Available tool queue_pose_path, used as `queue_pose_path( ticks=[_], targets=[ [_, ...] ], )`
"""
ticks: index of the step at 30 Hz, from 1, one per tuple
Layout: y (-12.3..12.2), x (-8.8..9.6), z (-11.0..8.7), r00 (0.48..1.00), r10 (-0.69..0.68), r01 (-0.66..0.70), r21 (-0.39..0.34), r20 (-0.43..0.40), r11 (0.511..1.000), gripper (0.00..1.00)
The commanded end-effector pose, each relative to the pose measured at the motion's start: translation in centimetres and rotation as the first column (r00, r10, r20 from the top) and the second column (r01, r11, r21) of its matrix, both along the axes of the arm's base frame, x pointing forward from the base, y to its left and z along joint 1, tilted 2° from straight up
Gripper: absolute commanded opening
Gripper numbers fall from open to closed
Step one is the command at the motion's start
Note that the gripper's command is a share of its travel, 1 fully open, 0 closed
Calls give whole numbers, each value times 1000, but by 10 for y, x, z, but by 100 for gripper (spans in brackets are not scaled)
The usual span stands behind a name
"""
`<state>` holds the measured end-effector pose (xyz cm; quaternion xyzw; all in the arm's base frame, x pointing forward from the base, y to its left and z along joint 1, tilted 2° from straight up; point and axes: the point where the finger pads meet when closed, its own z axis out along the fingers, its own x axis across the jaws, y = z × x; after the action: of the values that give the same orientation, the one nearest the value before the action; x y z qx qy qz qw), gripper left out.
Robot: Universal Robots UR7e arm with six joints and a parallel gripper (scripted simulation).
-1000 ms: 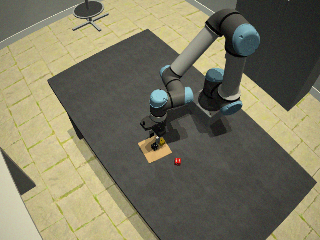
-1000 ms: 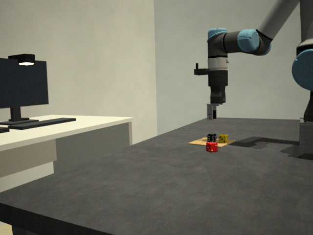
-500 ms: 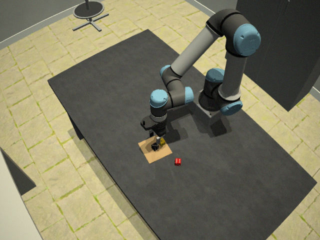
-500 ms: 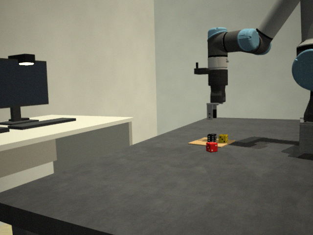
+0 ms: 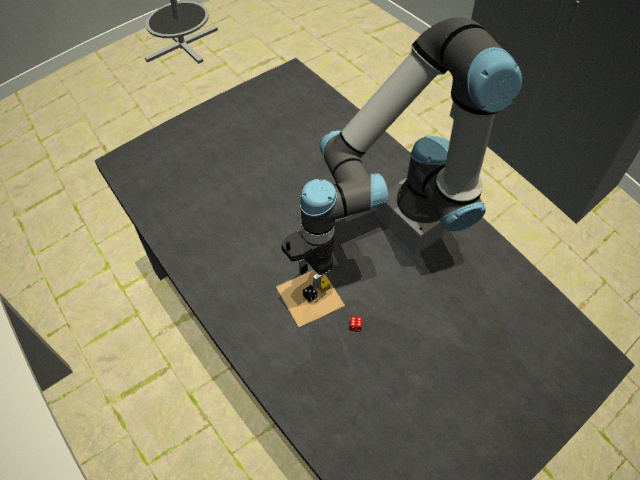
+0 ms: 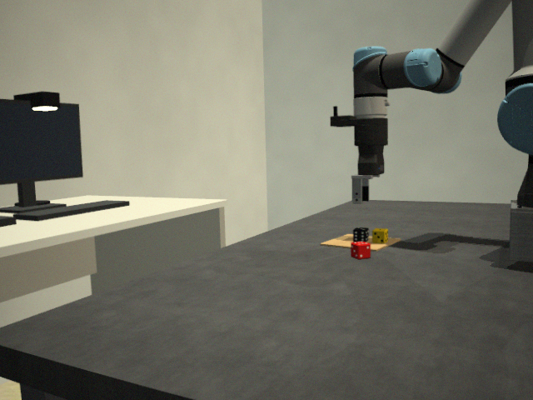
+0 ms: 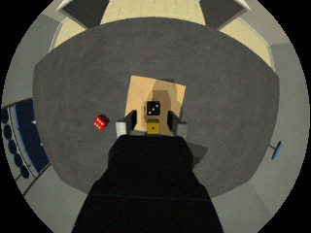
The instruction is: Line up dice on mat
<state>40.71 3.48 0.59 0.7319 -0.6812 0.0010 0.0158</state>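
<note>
Two dice, one black (image 5: 309,293) (image 6: 361,234) (image 7: 153,108) and one yellow (image 5: 324,283) (image 6: 380,236) (image 7: 153,127), sit on the tan mat (image 5: 310,314) (image 6: 344,243) (image 7: 138,89), while the red die (image 5: 355,323) (image 6: 361,250) (image 7: 101,121) stands off it on the dark table (image 5: 439,351) (image 6: 266,314) (image 7: 219,87). From above, we see the yellow die partly covered by a finger of the gripper, and in the wrist view the gripper's black body hides the mat's near edge. We make out six pips on top of the red die and one on the yellow; the black die's top seems to show three, though small. In the exterior view the arm's upper part is cut off by the frame.

Around the table we see pale stone-like floor tiles (image 5: 149,428), a round stool (image 5: 199,20) and a dark cabinet (image 5: 547,113). A desk (image 6: 150,207) holds a screen (image 6: 42,142) and a keyboard (image 6: 77,209).

The arm (image 5: 382,111) (image 6: 400,71) reaches out from its base, bent at the elbow, with its wrist pointing straight down. The gripper (image 5: 310,274) (image 6: 361,201) (image 7: 152,116) hangs above the mat, its fingers wide apart with nothing held.

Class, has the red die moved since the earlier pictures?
No. The red die keeps its place off the mat's edge in both outside views.
</note>
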Motion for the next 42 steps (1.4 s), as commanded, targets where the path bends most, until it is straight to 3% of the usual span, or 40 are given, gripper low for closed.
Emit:
queue_pose_path(
  ticks=[1, 13, 26, 36, 42],
  targets=[
    [7, 0, 0, 999, -36, 36, -1, 2, 999, 100],
    [47, -8, -3, 973, -232, 232, -3, 8, 973, 100],
    [112, -36, -7, 838, -545, 545, -6, 18, 838, 100],
    [134, -50, -8, 766, -642, 643, -6, 21, 766, 100],
    [139, -53, -9, 750, -661, 661, -6, 22, 750, 100]
  ],
)
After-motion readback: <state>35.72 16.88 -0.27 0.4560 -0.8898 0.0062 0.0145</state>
